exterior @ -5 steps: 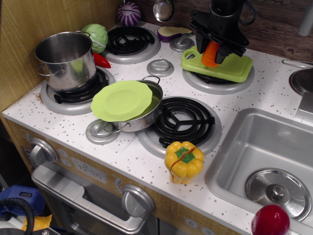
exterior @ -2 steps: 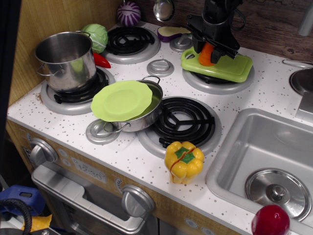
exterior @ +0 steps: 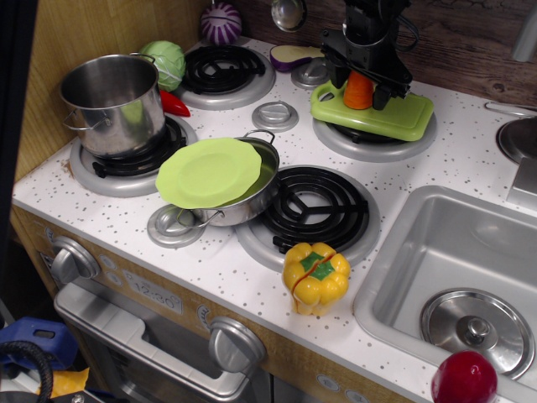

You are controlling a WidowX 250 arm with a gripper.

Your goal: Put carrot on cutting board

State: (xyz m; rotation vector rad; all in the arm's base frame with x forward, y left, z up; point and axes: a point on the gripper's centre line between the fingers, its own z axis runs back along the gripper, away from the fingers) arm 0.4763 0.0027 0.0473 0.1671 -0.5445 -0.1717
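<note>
Robot arm all black, top cut off by picture edge. Gripper (exterior: 364, 82) black too, blocky, hard plastic look. Two short thick fingers (exterior: 382, 92) at bottom, flat black bar across just above fingers. Thin dark cable loops out beside arm, higher up than fingers. Markings too small to tell.

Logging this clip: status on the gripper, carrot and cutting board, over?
Gripper low over cutting board, fingers either side of carrot. Carrot upright on board. Grip or release: release. Nothing in the way.
</note>
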